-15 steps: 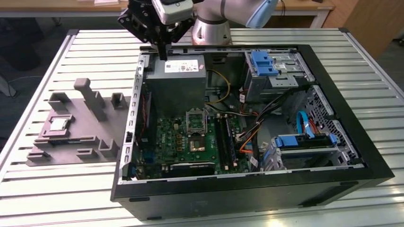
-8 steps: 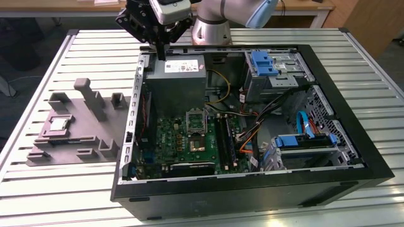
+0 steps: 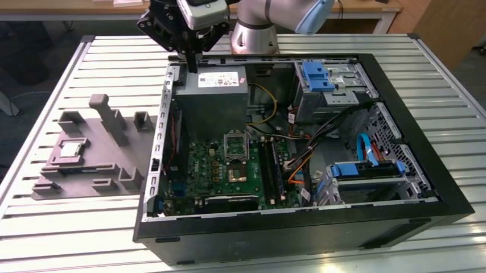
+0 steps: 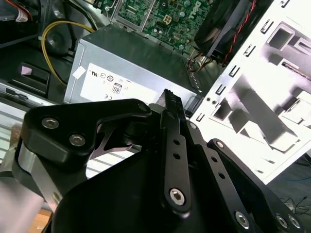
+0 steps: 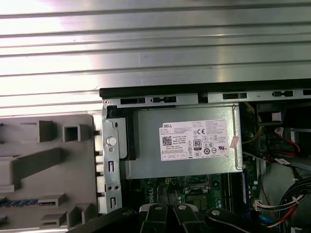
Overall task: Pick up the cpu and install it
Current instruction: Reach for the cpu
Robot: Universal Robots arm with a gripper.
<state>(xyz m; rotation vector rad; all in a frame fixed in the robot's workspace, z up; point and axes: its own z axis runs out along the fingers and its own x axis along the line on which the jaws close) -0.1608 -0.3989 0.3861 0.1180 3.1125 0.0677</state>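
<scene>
Your gripper (image 3: 193, 67) — closed, empty — hangs above the case (image 3: 304, 239); the cpu (image 3: 70, 149) lies well apart on the tray (image 3: 85, 172), toward the exterior view's left.

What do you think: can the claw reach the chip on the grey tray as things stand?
Probably yes. The chip lies uncovered on the grey tray, outside the computer case. The claw hangs over the case's corner; only the tray's tall post stands between, and it could pass above.
</scene>
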